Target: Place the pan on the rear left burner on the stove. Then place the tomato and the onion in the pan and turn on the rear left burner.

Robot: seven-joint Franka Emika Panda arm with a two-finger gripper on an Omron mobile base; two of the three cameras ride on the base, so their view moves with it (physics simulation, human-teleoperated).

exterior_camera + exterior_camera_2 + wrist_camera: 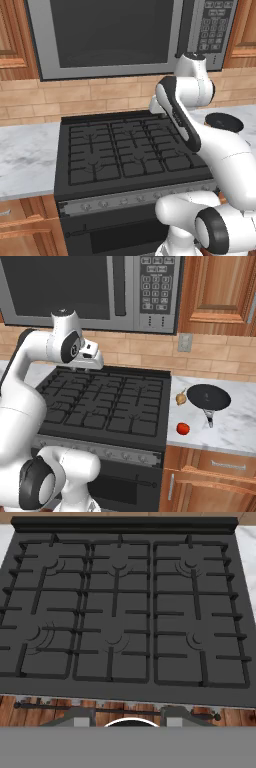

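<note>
While the jaws hang over the stove (107, 401), the pan (209, 396) lies well apart.

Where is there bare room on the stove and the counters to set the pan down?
All the grates of the stove are bare, including the rear left burner. The counter left of the stove is bare too. It is crowded to the right, where the pan, onion and tomato sit together.
</note>
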